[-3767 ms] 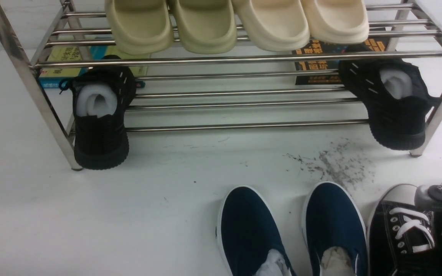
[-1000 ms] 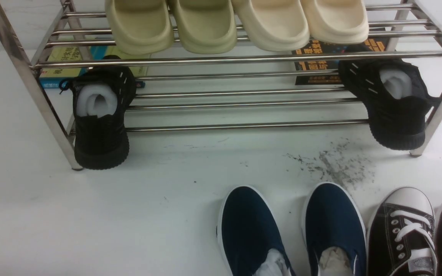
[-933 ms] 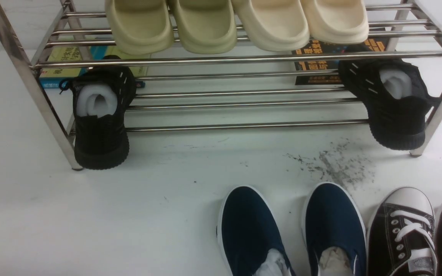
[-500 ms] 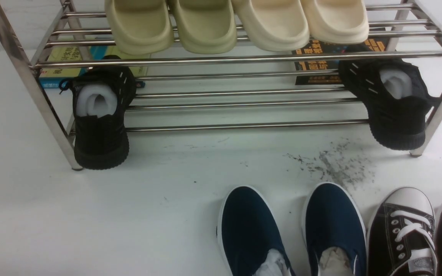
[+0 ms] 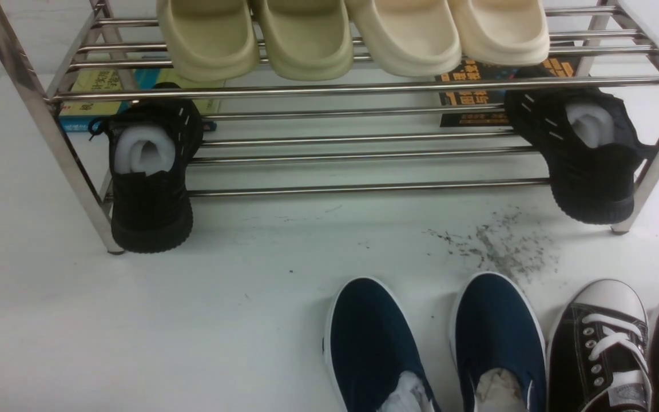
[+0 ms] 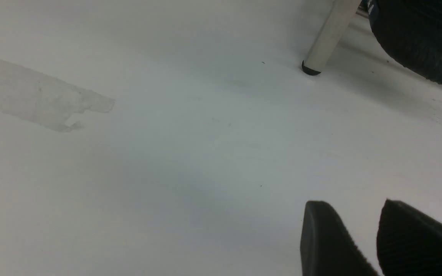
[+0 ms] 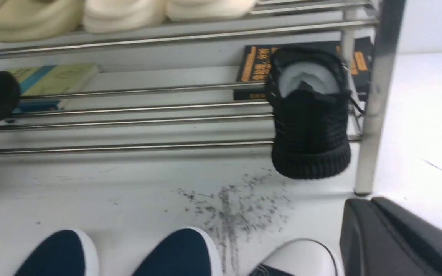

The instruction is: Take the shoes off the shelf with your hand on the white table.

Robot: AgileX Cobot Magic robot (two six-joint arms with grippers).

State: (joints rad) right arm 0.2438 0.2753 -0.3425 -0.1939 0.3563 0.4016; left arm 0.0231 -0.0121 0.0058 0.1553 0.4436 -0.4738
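Right wrist view: right gripper [image 7: 374,214] jaws together, empty; left gripper [image 6: 374,237] jaws apart, empty.

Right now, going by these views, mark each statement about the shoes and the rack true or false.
1. The black lace-up sneakers stand on the white table. True.
2. The navy slip-ons sit on the shelf's lower tier. False: they stand on the table, left of the lace-up sneakers.
3. Cream slippers fill the top tier. True.
4. The two black knit sneakers stand side by side mid-shelf. False: one sits at each end of the lower tier.
5. The right gripper holds a lace-up sneaker. False: it is shut on nothing.
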